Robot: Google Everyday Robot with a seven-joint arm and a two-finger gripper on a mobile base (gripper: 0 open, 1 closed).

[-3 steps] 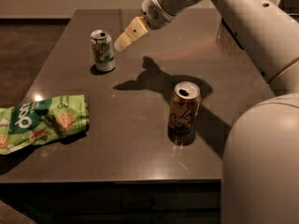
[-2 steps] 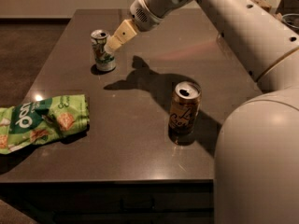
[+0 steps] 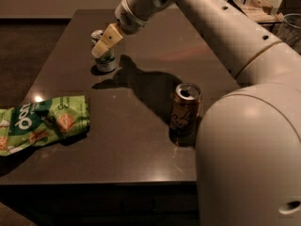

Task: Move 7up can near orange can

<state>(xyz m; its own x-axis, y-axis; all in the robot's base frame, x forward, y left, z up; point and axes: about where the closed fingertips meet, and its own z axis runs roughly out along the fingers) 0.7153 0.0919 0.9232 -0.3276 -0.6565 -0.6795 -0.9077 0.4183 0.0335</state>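
Note:
The 7up can, white and green with a silver top, stands upright at the far left of the dark table. My gripper is right at the can and covers its upper part, so only the can's lower body and a bit of its top show. The orange can, orange-brown with dark lettering and an open silver top, stands upright near the table's right front, well apart from the 7up can.
A green chip bag lies flat at the table's left front edge. My white arm reaches across the right side of the table, and my base fills the lower right. A rack stands beyond the far right corner.
My gripper has moved left and down from beside the 7up can to right over it. Both cans and the bag have stayed where they were.

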